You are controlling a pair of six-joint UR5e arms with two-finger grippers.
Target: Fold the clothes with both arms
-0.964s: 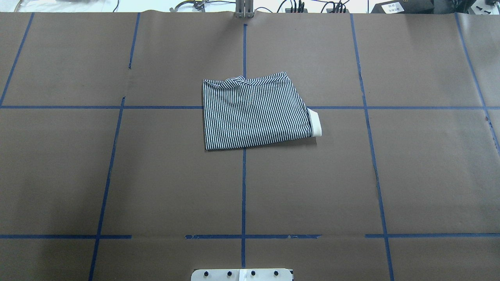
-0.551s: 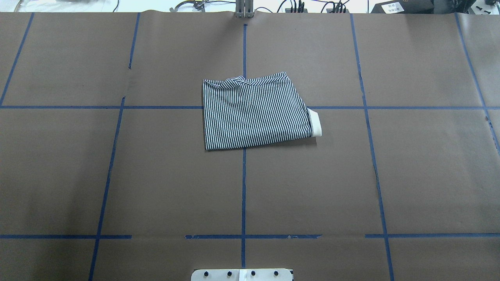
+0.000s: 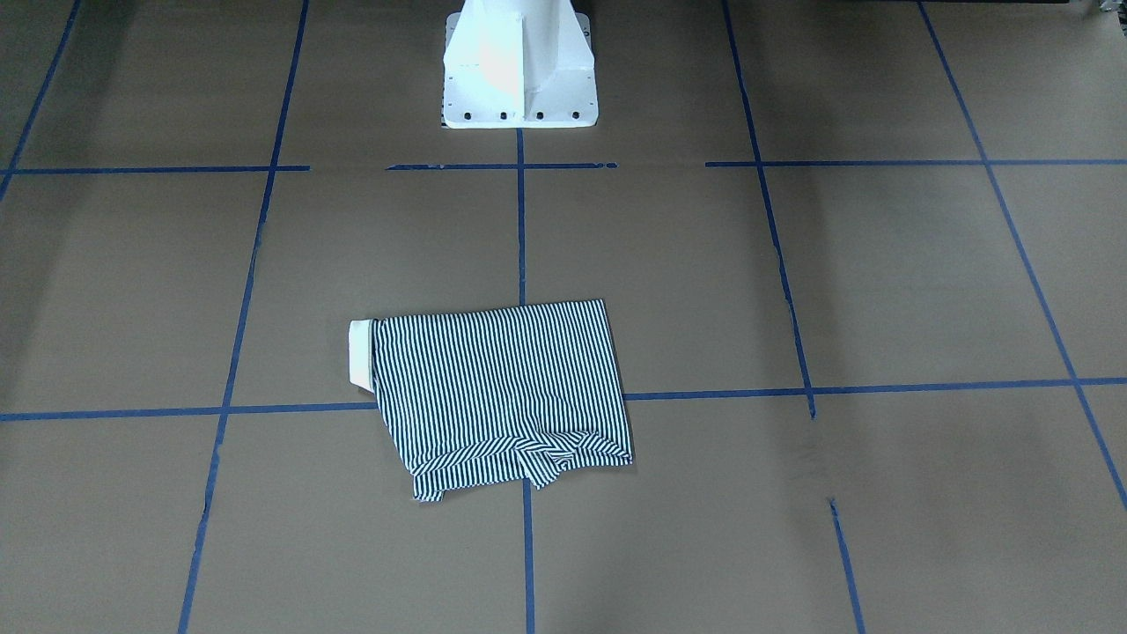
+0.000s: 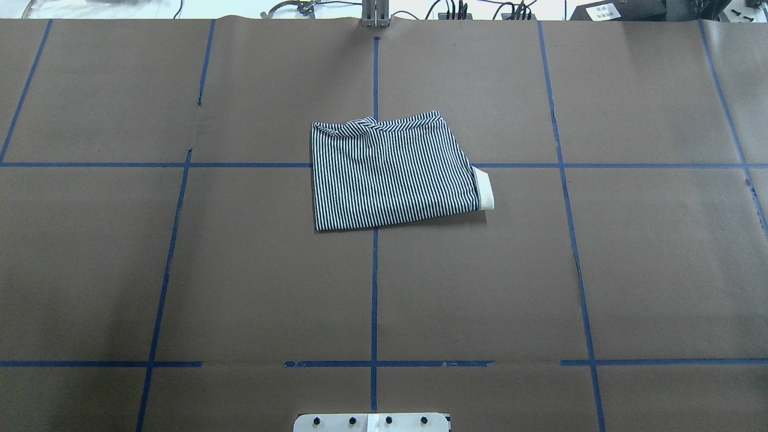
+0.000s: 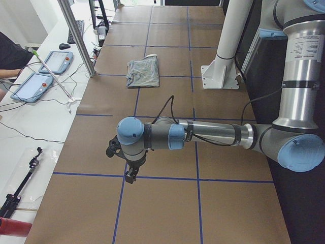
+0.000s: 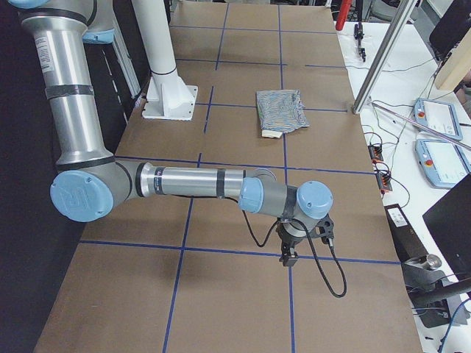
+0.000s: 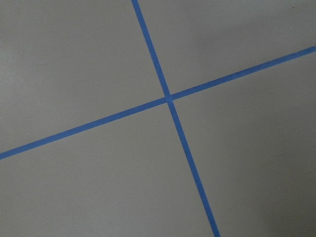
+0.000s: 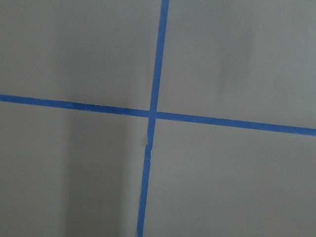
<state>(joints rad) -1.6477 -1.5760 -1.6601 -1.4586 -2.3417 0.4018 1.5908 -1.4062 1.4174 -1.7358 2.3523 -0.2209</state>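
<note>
Worktop (image 4: 180, 270): brown paper with a blue tape grid (image 4: 374, 288), fills the overhead frame.

Left arm (image 5: 213, 133): near arm in the left-side view, forearm level across mid-frame, wrist at centre-left, high over the worktop.

Right arm (image 6: 191, 182): near arm in the right-side view, same pose, wrist right of centre.

White pedestal (image 3: 518, 66): top centre of the front-facing view.

Polo shirt (image 4: 390, 174): folded to a rough rectangle, flat on the worktop, upper centre of the overhead frame. It straddles the centre tape line and the upper cross line. The top edge is bunched, with the stripes running diagonally there. Both arms are well apart from it.

Left pincer (image 5: 129, 175): points down, well above a tape line. Can't tell whether it is spread or pressed together.

Right pincer (image 6: 287, 256): points down near a tape crossing. Can't tell its state either.

Cream collar (image 4: 486, 191): pokes out at the shirt's right edge, on the lower part.

Both wrist cams show paper and one tape crossing.
</note>
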